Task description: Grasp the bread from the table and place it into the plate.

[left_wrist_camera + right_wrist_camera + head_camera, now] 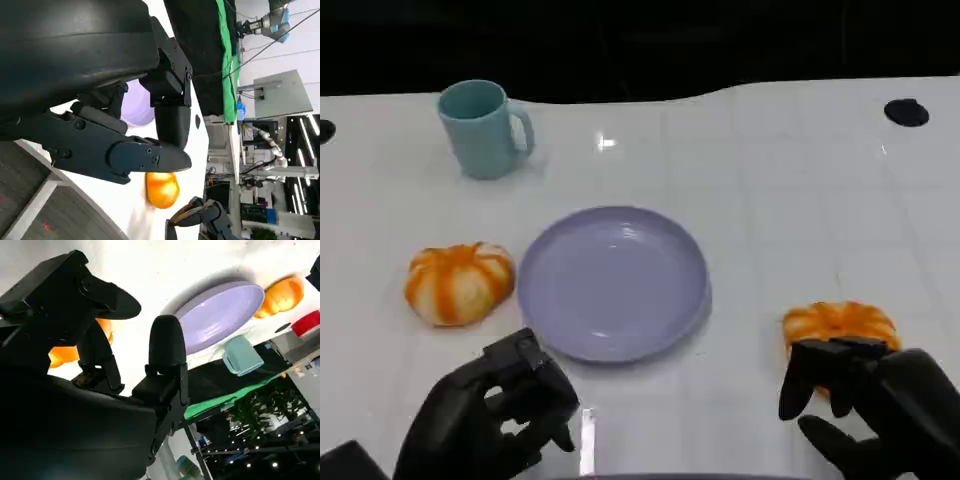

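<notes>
hovering just above the right bread, the right hand keeps its fingers nearly closed, holding nothing.

1. My desk is glossy white, with faint seams and a bright glare spot from lamps overhead.
2. Past its far edge I see only darkness.
3. A green cloth hangs behind a black drape beyond the desk.
4. Further back stand white lab benches, cluttered with equipment.
5. Leafy plants and small ceiling lights fill the room's distance.
</notes>
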`<state>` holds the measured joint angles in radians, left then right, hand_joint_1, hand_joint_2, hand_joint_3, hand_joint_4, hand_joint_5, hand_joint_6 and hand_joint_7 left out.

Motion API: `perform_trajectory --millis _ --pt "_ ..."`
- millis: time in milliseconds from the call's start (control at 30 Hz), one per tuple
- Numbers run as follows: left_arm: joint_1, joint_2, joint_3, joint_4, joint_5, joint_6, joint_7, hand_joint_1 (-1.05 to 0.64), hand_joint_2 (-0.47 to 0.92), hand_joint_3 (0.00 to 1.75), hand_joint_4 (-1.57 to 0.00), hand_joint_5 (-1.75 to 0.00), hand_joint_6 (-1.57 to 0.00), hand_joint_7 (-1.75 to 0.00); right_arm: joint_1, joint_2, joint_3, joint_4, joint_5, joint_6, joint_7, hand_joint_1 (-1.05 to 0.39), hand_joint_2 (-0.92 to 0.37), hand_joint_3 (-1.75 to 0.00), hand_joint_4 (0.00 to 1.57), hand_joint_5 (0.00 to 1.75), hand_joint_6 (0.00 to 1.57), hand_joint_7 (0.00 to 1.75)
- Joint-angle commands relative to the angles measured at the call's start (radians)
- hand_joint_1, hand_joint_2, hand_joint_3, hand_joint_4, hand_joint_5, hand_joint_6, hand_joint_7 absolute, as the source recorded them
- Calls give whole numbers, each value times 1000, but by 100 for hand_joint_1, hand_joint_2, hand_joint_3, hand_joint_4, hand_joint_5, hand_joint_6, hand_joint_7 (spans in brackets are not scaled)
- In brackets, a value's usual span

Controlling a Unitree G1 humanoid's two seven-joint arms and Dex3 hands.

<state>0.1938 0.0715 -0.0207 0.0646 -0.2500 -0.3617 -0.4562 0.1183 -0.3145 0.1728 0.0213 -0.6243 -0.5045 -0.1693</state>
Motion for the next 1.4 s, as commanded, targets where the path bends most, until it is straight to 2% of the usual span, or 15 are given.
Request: perform_trajectory --millis 33,700,867,967,1000,1133,1233,1267,1333,1400 --pt "-1 11 4 -6 3 -3 0 -56 92 29 -65 -175 -61 -147 -5 -16 -2 5 4 -8 -6 -7 -35 -110 73 175 62 151" --pt "-4 11 4 -3 2 4 1 -56 92 29 -65 -175 -60 -148 -10 -17 -2 11 2 -11 -9 -7 -34 -108 73 175 62 150" --pt "-2 10 4 -4 -1 1 -2 -55 92 29 -65 -175 -60 -148 -9 -18 -3 9 1 -10 -9 -6 -34 -108 72 174 64 145" --pt "-3 14 4 -2 8 -5 0 -55 92 30 -65 -175 -60 -148 -9 -22 -9 -3 -3 -2 -6 -7 -33 -108 74 165 71 121" --pt "-3 15 5 -1 11 -7 1 -55 92 30 -65 -175 -60 -148 -9 -23 -11 -8 -5 1 -5 -8 -31 -107 76 156 75 109" --pt "-4 13 8 -3 0 7 0 -56 92 29 -65 -175 -61 -148 0 -31 -27 -69 -41 54 8 -13 -30 -102 74 148 77 91" --pt "-7 14 10 3 -4 2 -6 -55 92 29 -64 -175 -60 -148 11 -51 -39 -144 -75 116 53 -21 -43 -79 65 128 76 65" --pt "-8 14 10 6 -2 -2 -6 -55 92 29 -64 -175 -60 -148 13 -60 -41 -165 -91 133 64 -23 -48 -69 64 115 76 57" --pt "-9 15 9 4 3 -3 -3 -55 92 30 -64 -175 -60 -148 19 -80 -49 -216 -131 178 97 -30 -66 -37 64 82 77 35" --pt "-9 15 9 5 2 -3 -4 -55 92 30 -64 -175 -60 -148 24 -100 -55 -266 -169 224 138 -36 -76 -17 60 59 75 20"
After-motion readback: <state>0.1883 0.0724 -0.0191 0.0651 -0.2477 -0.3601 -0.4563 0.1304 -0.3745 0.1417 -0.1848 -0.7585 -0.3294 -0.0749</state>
